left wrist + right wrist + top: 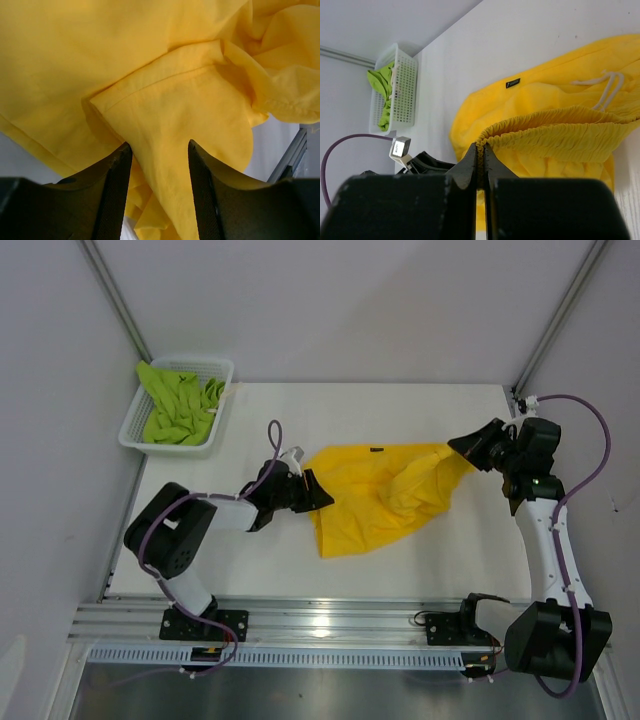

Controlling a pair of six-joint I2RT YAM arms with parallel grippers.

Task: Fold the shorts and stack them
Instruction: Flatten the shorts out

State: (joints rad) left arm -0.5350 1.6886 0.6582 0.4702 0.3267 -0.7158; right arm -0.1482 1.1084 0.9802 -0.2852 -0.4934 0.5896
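A: From above, where are the shorts?

B: The green shorts [178, 405] are bunched inside the basket [168, 448]. The yellow shorts [375, 502] lie rumpled on the surface [420, 560], to the right of the basket and nearer the arm bases, well apart from it.

A: And the arms in that view?

B: The left fingers [322, 491] sit at the yellow edge that faces the basket. The right fingers [459, 446] are at the corner farthest from the basket, where the cloth is drawn to a point.

A: What does the left wrist show?

B: Yellow cloth fills nearly all of it. The two dark fingers stand apart, and a flap with a stitched hem [160, 77] hangs down into the gap between them. The cloth in the gap looks loose rather than pinched, so I read these fingers as parted and holding nothing.

A: And the right wrist?

B: There the fingers are pressed together, and the gathered waistband [545, 135] is nipped between their tips. So they are closed on the yellow shorts. Beyond them the rest of the yellow cloth spreads toward the basket. A white drawstring [605, 87] lies on it, and a small black label [512, 83] sits on the basket side of that cord.

A: Is the basket visible from there?

B: Yes, at the far end, with the green cloth showing through its mesh and over its rim. The left arm's dark head lies between the basket and the pinched waistband, at the edge of the yellow cloth.
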